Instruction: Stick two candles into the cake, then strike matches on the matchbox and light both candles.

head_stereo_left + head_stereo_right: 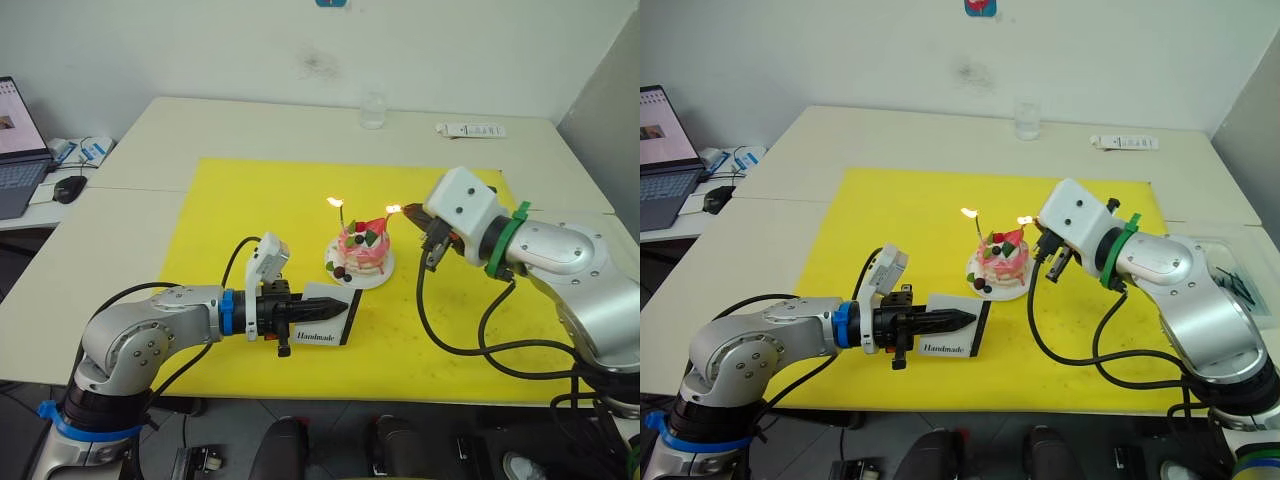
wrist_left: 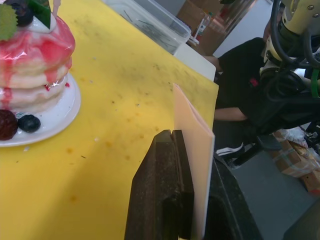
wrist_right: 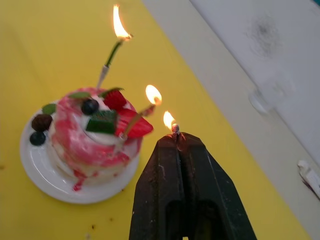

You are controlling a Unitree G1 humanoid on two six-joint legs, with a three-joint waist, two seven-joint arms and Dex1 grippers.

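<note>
The cake (image 1: 361, 252) is small, round and pink, with red drips, a strawberry, green leaves and dark berries (two more berries lie on its white plate (image 1: 377, 276)). It stands near the middle of the yellow mat (image 1: 250, 210) on the desk. Two thin candles (image 3: 111, 57) rise tilted from its top, both burning. A match (image 3: 174, 128), also alight, is pinched in the right pincer (image 3: 178, 137) just beside the nearer candle flame. The white matchbox (image 1: 325, 318), printed "Handmade", stands on edge toward the desk's near edge, clamped in the left pincer (image 1: 335, 309).
</note>
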